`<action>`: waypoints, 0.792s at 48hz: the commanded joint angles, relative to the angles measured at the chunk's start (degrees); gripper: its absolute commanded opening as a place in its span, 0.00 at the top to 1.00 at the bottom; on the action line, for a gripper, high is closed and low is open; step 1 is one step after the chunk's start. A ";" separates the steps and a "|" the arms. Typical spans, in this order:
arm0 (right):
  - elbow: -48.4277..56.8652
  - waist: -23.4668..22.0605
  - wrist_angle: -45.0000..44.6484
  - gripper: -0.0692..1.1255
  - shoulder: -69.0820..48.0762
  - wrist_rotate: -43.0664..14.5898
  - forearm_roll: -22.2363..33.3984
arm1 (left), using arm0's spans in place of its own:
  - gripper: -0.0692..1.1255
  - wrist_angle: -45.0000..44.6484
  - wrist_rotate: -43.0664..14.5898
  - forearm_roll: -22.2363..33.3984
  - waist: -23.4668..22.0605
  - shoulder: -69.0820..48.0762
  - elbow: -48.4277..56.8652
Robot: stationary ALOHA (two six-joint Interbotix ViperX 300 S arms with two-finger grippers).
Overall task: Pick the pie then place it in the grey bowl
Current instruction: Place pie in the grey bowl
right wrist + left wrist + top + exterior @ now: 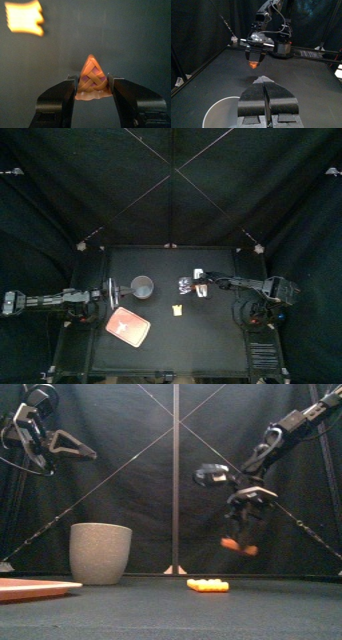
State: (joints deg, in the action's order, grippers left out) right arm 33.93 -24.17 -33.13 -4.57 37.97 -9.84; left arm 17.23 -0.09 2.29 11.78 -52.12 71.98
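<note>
1. Right claw (242,524): I read it as pinching the pie (92,80). In the right wrist view, one black jaw presses on each side of the wedge.
2. Pie, form: an orange wedge with a lattice top. Its narrow point faces away from the wrist and its wide crust end sits between the jaws.
3. Pie, location: in the front view it hangs in the air below the right claw, clear of the surface (160,616). It is not in the grey bowl (100,552).
4. Pie, relation to the bowl: the pie is to the right of the grey bowl and apart from it, at about the height of the bowl's rim.
5. Grey bowl: a tall grey speckled cup standing upright on the surface, left of centre. From the front I cannot see its inside.
6. Left claw (264,82): the jaws are pressed together with nothing between them. In the top view I see it just left of the grey bowl. In the front view it is held high, well above the rim.
7. Left wrist view: the bowl's pale rim shows beside the closed jaws, and the right claw with the pie is visible farther off.
8. Yellow toy (207,585): a small yellow piece lying on the surface, below the pie and touching neither claw.
9. Pink tray (128,327): it lies flat near the front left of the surface, in front of the grey bowl.
</note>
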 commanded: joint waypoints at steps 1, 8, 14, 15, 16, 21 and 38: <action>-4.75 2.11 6.33 0.37 -1.23 0.44 -8.17 | 0.93 0.26 0.18 0.09 0.18 0.18 -0.70; -8.35 4.66 17.31 0.37 1.41 0.62 -16.00 | 0.93 0.18 0.09 0.09 0.26 0.18 -0.62; -11.07 6.50 26.46 0.38 4.57 0.35 -19.69 | 0.93 0.18 0.00 0.09 0.62 0.18 -0.70; -11.43 6.86 28.21 0.38 5.10 0.26 -20.13 | 0.93 0.18 0.00 0.09 0.70 0.18 -0.70; -11.95 7.21 29.97 0.38 5.80 0.26 -20.74 | 0.93 0.18 0.00 0.09 0.79 0.18 -0.62; -14.24 9.49 38.94 0.38 9.23 0.00 -23.03 | 0.93 0.18 0.00 0.18 1.14 0.18 -0.70; -25.14 14.41 47.37 0.37 21.80 -0.18 -28.13 | 0.93 -2.46 0.18 0.62 2.90 -0.09 0.18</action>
State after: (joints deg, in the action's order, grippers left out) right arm 12.13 -9.93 14.15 16.96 37.53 -36.91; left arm 14.77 0.00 2.46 14.15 -52.29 72.86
